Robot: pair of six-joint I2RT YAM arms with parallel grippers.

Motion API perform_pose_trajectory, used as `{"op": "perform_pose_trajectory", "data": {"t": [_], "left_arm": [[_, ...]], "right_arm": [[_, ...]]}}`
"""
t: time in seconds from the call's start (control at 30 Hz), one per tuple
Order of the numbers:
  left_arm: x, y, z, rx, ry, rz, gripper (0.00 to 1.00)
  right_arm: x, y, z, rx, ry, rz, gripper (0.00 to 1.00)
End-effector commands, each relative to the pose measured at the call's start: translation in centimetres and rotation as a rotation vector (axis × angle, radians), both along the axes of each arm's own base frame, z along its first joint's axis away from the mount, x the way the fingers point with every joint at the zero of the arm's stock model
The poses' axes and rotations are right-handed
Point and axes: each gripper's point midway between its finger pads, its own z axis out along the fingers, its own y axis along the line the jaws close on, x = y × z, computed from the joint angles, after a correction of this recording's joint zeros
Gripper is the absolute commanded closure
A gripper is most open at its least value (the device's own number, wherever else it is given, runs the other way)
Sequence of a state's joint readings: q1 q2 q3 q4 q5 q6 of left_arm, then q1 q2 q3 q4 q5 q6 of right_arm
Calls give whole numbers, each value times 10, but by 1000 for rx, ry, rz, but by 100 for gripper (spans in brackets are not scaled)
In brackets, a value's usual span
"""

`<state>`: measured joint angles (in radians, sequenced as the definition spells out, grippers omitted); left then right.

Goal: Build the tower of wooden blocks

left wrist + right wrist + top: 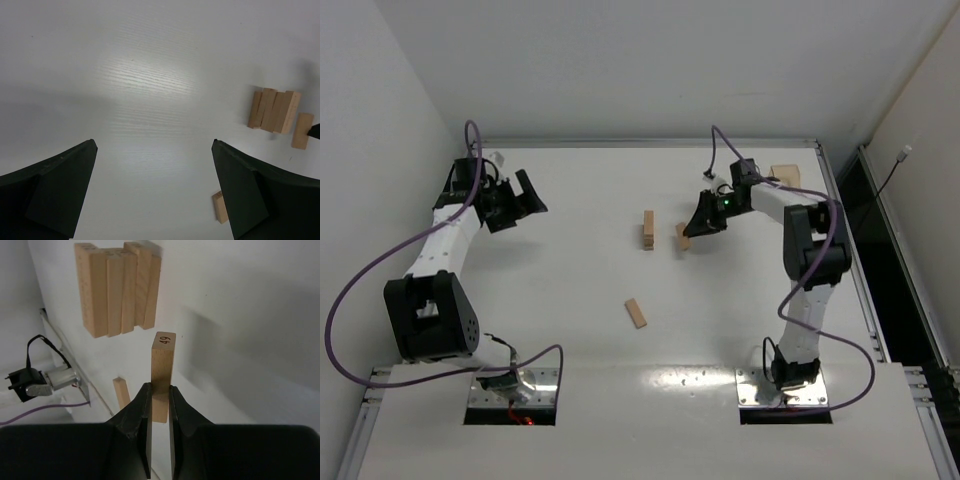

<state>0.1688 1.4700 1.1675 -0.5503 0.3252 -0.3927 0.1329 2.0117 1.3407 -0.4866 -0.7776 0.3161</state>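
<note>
Right claw (160, 390) pinches one wood plank (163, 360), stamped 49, near its close end. The far end juts free, likely so it can be laid down cleanly. Just beyond, not touching, stands the tower (117, 287), a short stack of planks. A spare plank (636, 313) lies on the white table (570, 330), nearer the bases. Left claw (153, 145) hangs spread wide and empty, well apart.

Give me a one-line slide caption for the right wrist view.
Right hand shut on a wood block stamped 49, held apart from the tower of tan planks.
</note>
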Motion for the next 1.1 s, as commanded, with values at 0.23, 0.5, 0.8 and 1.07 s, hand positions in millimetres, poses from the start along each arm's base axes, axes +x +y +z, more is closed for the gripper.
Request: {"op": "perform_pose_trajectory", "data": {"t": [0.23,0.5,0.8,1.07], "left_arm": [[14,-2,8,2,-45,-31,0],[17,-2,8,-4,-41,-25,0],[16,-4,9,-19,-40,-26,0],[17,-3,6,-18,-37,-13,0]], "right_arm": [[46,9,-6,136,-45,26,99],[58,-27,-41,-35,-10,-56,94],[55,-48,-52,-96,46,-113,63],[58,-89,-42,-367,-7,-179,56]]}}
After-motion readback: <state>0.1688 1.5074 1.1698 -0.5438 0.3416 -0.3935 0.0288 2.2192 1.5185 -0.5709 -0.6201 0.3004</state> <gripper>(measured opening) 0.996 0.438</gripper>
